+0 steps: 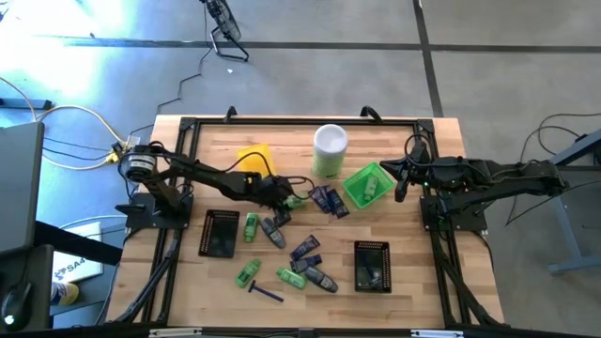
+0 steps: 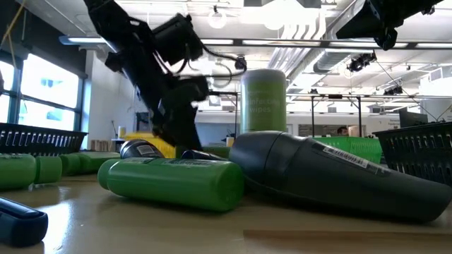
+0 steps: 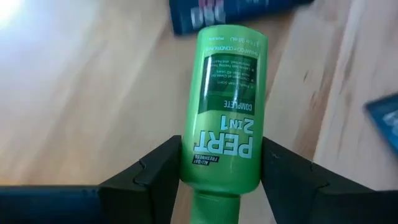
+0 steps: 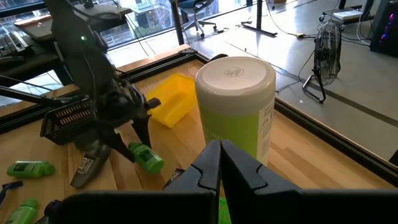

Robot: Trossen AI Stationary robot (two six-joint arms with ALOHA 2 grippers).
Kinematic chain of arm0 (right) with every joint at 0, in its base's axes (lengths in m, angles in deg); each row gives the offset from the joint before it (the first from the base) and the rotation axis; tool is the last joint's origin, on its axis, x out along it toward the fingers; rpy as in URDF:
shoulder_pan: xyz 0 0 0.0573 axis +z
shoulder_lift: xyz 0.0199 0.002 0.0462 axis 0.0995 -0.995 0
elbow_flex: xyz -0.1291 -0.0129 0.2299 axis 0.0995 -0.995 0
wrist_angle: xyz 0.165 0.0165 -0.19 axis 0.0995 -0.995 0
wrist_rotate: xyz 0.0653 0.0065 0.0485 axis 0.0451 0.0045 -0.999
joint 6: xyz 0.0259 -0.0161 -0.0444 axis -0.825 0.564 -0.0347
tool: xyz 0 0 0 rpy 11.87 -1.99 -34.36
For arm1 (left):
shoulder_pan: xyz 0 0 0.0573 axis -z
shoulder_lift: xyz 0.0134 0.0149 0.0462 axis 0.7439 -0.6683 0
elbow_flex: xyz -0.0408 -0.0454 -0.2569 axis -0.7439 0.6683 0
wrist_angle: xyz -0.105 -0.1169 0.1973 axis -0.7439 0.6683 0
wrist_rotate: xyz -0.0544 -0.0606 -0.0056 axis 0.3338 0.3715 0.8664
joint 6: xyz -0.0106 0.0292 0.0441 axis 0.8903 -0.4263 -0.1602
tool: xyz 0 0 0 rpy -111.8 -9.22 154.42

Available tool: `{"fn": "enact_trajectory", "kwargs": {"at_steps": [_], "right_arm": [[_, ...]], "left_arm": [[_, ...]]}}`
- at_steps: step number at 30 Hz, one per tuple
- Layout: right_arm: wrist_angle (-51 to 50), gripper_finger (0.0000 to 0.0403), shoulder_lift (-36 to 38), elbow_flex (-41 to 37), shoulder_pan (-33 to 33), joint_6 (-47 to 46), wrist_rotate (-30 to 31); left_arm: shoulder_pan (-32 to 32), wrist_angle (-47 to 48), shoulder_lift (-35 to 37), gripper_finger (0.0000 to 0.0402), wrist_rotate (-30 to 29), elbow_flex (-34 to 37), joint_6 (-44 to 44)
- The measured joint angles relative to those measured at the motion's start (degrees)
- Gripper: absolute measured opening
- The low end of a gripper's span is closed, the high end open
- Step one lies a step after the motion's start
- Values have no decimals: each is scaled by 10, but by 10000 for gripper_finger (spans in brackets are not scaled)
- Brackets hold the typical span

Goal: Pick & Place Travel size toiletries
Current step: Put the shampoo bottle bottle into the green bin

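My left gripper (image 3: 221,177) reaches to the table's middle (image 1: 285,196) and is shut on a bright green mini bottle (image 3: 227,106) labelled PERT. Other travel size toiletries lie loose on the wood. These include green bottles (image 1: 251,226), dark grey oval pieces (image 1: 273,234), navy packets (image 1: 330,201) and a purple razor (image 1: 266,292). In the low view a green bottle (image 2: 173,183) and a grey piece (image 2: 332,173) lie on their sides up close. My right gripper (image 4: 219,155) waits shut and holding nothing at the right (image 1: 402,183), above the green tray's edge. My left gripper pinches the green bottle between its two fingers (image 3: 158,171) on its two sides near the cap end (image 3: 194,163). The fingers slant down from the table's left and lie along the bottle. The bottle points on past the fingertips and looks just clear of the wood (image 4: 148,159).
A tall pale-green canister with a white lid (image 1: 330,150) stands at the far middle. A yellow tray (image 1: 255,158) is to its left and a green mesh tray (image 1: 368,183) to its right. Two black mesh trays (image 1: 220,233) (image 1: 373,266) sit nearer the front.
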Motion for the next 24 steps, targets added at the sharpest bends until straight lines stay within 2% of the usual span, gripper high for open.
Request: {"fn": "enact_trajectory", "kwargs": {"at_steps": [13,24], "right_arm": [[1,5,0,0,0,0,0],[8,5,0,0,0,-2,0]], "left_arm": [[-1,-20,120,190,-5,0,0],[-1,-164,200,190,2,0,-6]]}}
